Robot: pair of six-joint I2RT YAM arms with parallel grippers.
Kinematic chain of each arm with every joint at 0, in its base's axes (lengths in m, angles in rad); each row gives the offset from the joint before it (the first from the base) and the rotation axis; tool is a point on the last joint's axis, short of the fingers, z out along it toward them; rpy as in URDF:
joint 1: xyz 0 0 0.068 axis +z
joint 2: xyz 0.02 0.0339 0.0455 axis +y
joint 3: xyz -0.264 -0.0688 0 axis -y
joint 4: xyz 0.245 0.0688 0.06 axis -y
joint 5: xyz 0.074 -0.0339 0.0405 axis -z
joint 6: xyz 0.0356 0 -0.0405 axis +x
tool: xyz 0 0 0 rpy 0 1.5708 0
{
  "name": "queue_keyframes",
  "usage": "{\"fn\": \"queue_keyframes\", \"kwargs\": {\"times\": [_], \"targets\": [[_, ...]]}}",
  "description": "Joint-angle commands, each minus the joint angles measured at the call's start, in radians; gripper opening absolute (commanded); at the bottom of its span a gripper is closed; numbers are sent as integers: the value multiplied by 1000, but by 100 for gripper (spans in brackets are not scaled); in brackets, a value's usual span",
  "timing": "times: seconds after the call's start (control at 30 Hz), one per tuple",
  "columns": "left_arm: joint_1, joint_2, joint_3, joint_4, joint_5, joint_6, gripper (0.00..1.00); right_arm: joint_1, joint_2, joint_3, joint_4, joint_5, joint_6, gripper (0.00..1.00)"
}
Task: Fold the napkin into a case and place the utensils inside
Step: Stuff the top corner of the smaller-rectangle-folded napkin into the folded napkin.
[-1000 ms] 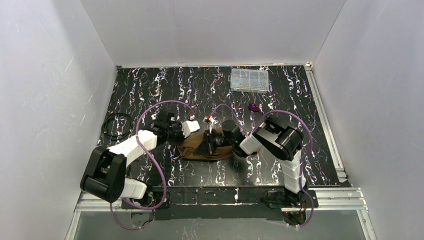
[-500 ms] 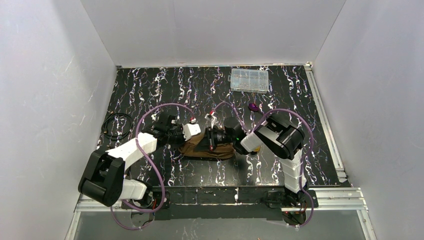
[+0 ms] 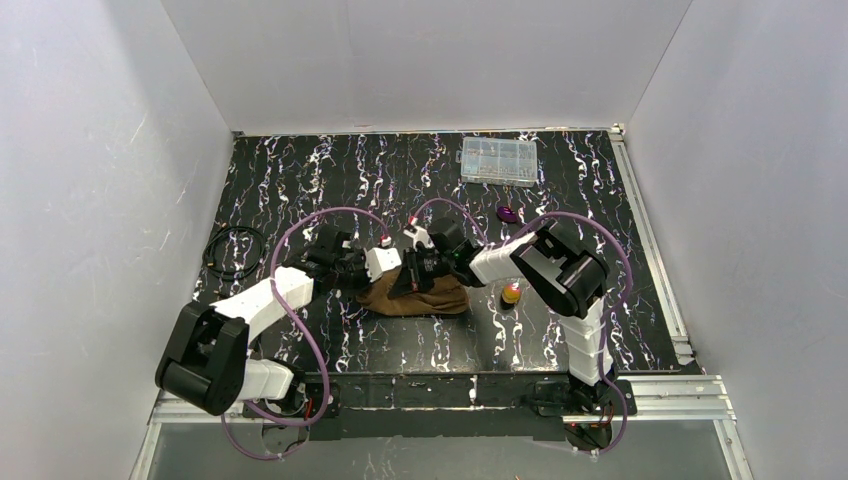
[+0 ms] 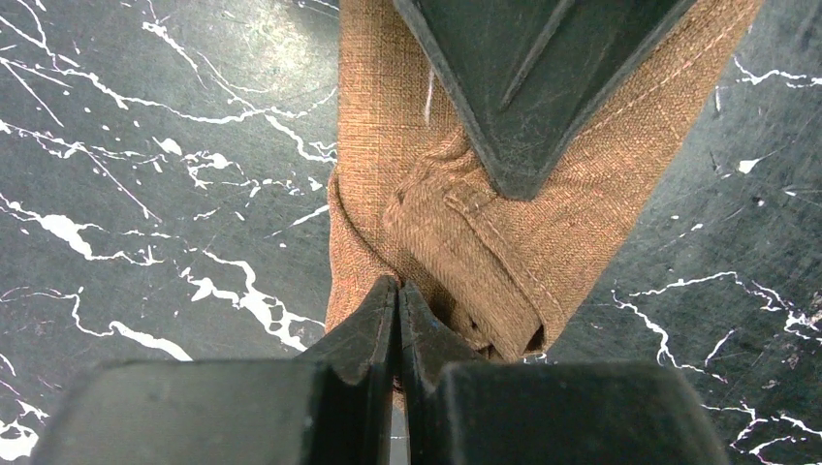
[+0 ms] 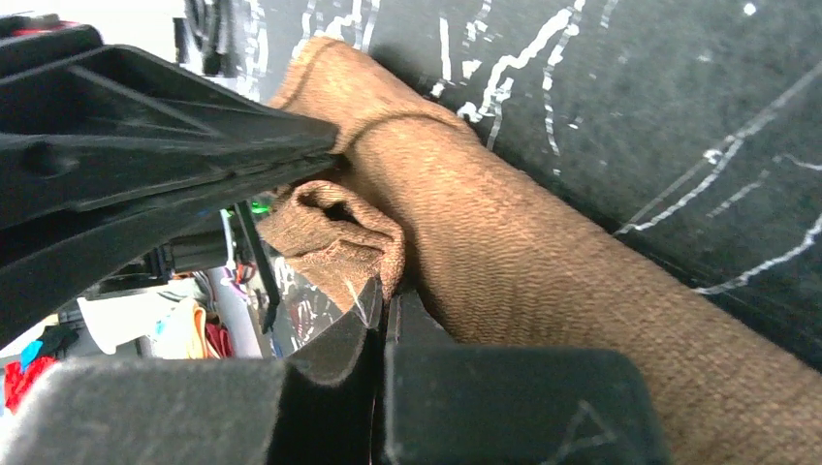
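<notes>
- Folding is in hand: the napkin point(image 3: 422, 297) lies bunched mid-counter point(image 3: 300, 170), with the purple utensil point(image 3: 508, 214) and the gold utensil point(image 3: 511, 293) outside it.
- The left gripper point(image 4: 397, 287) and the right gripper point(image 5: 380, 293) are both closed, pinching napkin folds.
- The next move likely calls for drawing a flat pocket.

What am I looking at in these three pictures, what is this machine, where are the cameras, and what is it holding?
This is a robot with a left arm and a right arm, bolted at the near edge of a black marbled table. One picture looks down from above and behind them. The other two come from cameras on the wrists, so each shows its own black fingers close up. Between the arms lies a brown napkin, bunched into a roll. The left gripper and the right gripper are both shut, each pinching a fold of it. A purple-headed utensil and a gold-orange-headed utensil lie loose to the right. Farther back sits a clear plastic box; a coiled black cable lies at the left.
</notes>
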Motion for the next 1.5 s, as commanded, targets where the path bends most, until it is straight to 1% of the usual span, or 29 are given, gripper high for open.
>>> {"fn": "queue_keyframes", "kwargs": {"times": [0.0,0.1,0.27,0.37,0.53,0.73,0.87,1.03,1.17,1.3,1.47], "targets": [[-5,-35,47,-17,15,-45,0,2,28,70,-285,54,-83,1],[-5,-41,66,-19,17,-60,0,4,33,92,-358,79,-116,1],[-5,-44,84,-26,23,-85,0,24,46,172,-496,113,-184,1],[-5,-45,89,-28,34,-92,0,35,54,218,-515,99,-187,1],[-5,-48,68,-31,31,-55,0,37,39,261,-557,69,-193,1],[-5,-55,37,-22,40,-27,0,38,27,308,-511,-6,-164,1],[-6,-58,28,-19,37,-10,0,37,5,276,-429,-50,-135,1],[-7,-55,17,-5,39,-4,0,29,17,274,-410,-41,-118,1],[-6,-55,17,-7,37,1,0,16,54,272,-348,-38,-85,1],[-10,-63,10,-7,46,11,0,15,91,307,-346,-47,-86,1],[-18,-68,0,-12,56,10,0,4,87,311,-320,-38,-72,1]]}}
